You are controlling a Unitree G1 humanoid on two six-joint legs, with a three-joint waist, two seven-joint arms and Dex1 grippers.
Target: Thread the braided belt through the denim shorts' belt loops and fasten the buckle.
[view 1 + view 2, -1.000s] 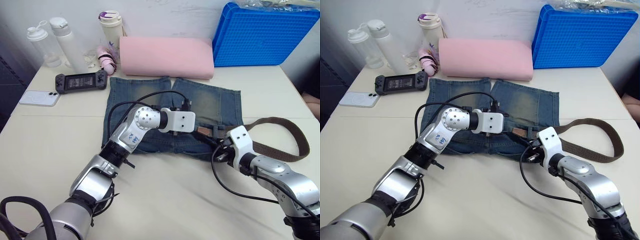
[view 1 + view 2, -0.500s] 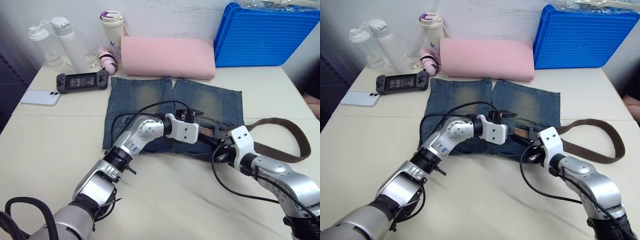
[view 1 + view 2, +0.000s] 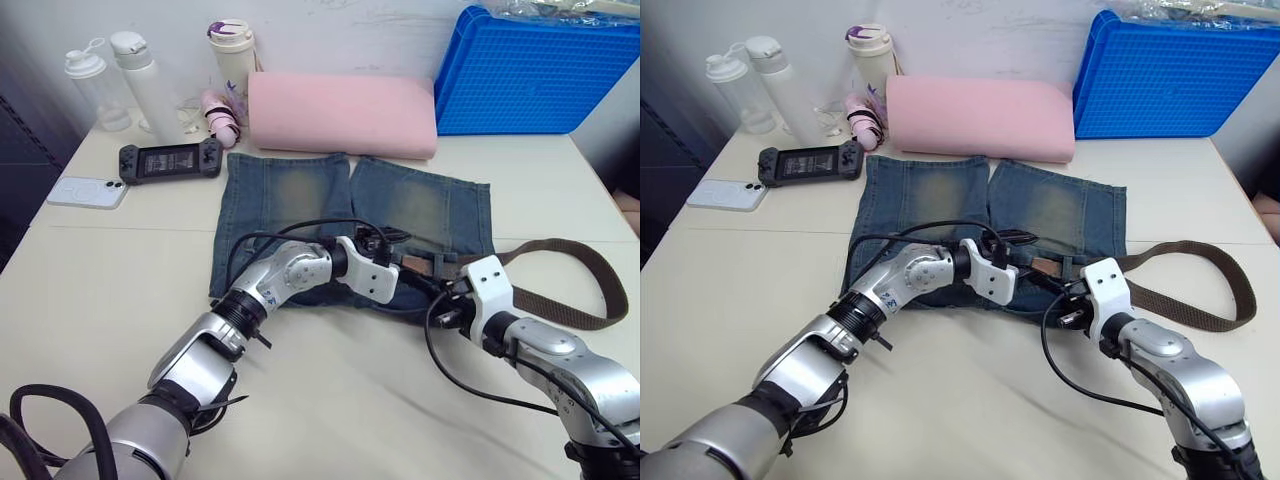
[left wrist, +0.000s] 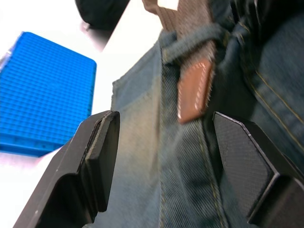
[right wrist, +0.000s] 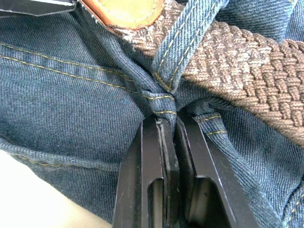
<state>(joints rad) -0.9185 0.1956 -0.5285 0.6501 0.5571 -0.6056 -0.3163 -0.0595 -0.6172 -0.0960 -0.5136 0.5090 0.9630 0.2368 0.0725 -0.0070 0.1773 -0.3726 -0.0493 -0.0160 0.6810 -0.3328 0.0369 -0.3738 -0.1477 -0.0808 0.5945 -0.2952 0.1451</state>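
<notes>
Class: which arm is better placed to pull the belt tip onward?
Left. Its open tool faces the belt tip just past a loop; the right tool is shut on the shorts.

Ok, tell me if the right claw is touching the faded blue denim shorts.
Touching. The right wrist view shows the right claw shut on a fold of the faded blue denim shorts below a belt loop.

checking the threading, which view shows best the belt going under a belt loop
The right wrist view: a belt loop crosses over the braided belt in close-up, beside its leather tip. The left wrist view shows the same crossing from farther off. In the eye views it is tiny.
</notes>
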